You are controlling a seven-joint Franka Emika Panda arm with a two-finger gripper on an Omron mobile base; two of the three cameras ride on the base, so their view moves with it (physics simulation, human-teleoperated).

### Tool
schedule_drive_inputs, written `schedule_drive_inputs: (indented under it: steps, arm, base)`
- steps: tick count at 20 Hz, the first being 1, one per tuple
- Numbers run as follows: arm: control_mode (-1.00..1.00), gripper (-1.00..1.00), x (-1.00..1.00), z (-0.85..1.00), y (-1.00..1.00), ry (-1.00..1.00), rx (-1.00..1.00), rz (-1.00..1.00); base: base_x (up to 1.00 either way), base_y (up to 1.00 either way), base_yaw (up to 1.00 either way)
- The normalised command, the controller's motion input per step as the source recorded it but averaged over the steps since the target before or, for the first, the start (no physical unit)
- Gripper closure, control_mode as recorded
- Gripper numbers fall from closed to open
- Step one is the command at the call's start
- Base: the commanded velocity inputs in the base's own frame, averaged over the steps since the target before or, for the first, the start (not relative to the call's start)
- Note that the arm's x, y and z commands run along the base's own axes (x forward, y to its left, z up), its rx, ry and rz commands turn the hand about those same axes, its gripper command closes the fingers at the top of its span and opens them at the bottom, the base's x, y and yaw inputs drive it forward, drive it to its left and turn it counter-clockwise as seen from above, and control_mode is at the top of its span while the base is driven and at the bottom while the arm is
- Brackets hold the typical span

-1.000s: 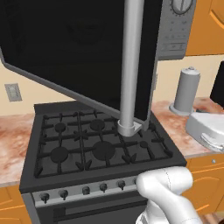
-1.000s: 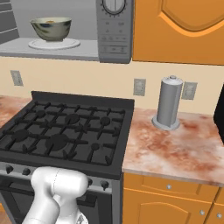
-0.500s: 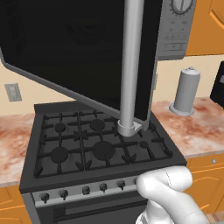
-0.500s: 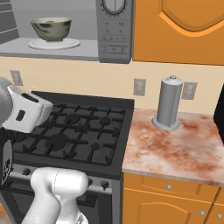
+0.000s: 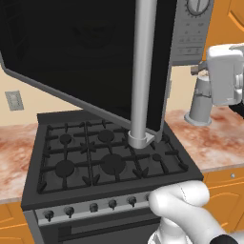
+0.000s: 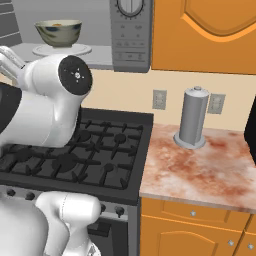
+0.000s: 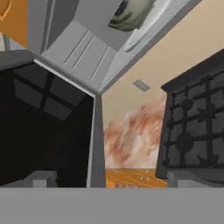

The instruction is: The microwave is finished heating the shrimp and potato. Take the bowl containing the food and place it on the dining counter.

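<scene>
The microwave (image 6: 131,35) hangs above the stove with its wide dark glass door (image 5: 90,62) swung open. Inside, the pale grey-green bowl (image 6: 58,32) stands on the round white turntable (image 6: 65,49). A faint golden-brown bit of potato (image 6: 58,24) peeks over the rim; the shrimp is hidden. From below, the hand view catches the bowl (image 7: 131,13) at its top edge, far off. My gripper (image 7: 114,180) is open with nothing between its widely spaced fingertips (image 7: 41,178). The dining counter is out of view.
A black gas stove (image 6: 85,155) lies under the microwave. A grey canister (image 6: 194,117) stands on the mottled worktop (image 6: 200,170) to the right. The door's thick grey handle (image 5: 143,71) juts toward me. My white arm (image 6: 50,100) crosses in front of the stove.
My arm has swung up, now crossing the left of the right base view and showing at the right edge of the left base view. The bowl and door have not moved.
</scene>
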Motion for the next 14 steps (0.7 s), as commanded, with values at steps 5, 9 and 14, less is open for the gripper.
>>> schedule_drive_inputs:
  steps: [5, 9, 14]
  arm:
    - [-1.00, -1.00, 0.86, -0.18, 1.00, 0.14, 0.15, 0.33]
    - [-1.00, -1.00, 0.30, -0.02, 1.00, 0.10, 0.08, 0.28]
    - [-1.00, -1.00, -0.26, 0.00, 1.00, 0.05, 0.00, 0.29]
  base:
    - [0.00, 0.00, 0.00]
    - [0.00, 0.00, 0.00]
    - [0.00, 0.00, 0.00]
